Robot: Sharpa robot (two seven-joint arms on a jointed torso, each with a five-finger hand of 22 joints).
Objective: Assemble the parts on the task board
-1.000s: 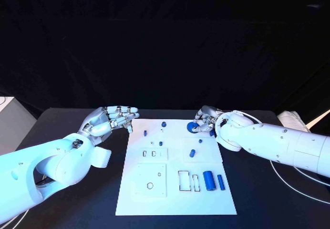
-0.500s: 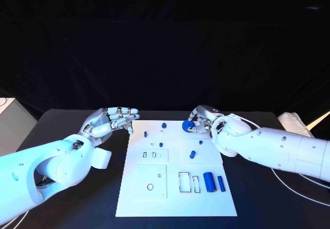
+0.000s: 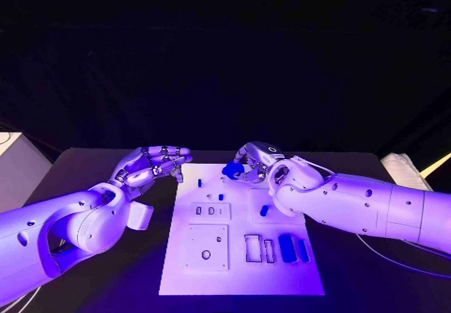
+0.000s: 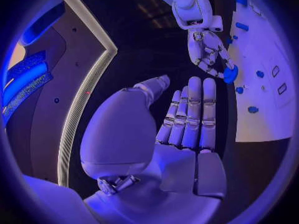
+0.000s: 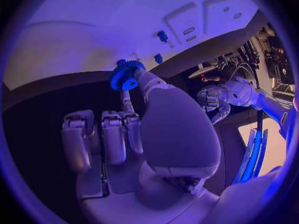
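Note:
A white task board (image 3: 240, 274) lies in the middle of the black table. My right hand (image 3: 253, 163) hovers over the board's far edge and pinches a blue toothed gear (image 3: 233, 170) between thumb and a finger; the gear (image 5: 126, 74) and the gear (image 4: 231, 74) are plain in both wrist views. My left hand (image 3: 150, 164) hangs beside the board's far left corner, fingers nearly straight, holding nothing (image 4: 187, 119). Small blue pegs (image 3: 221, 196) stand on the board's far half, a short blue piece (image 3: 263, 210) lies mid-board, and two blue cylinders (image 3: 287, 248) lie at the near right.
Raised white plates with slots and holes (image 3: 208, 246) occupy the board's left and near parts. A pale cloth (image 3: 399, 163) and a white cable (image 3: 395, 251) lie at the table's right side. A white box (image 3: 14, 166) stands off the left edge.
My right hand has carried the blue gear leftward along the board's far edge, from its right side toward the middle. The left hand has stayed put.

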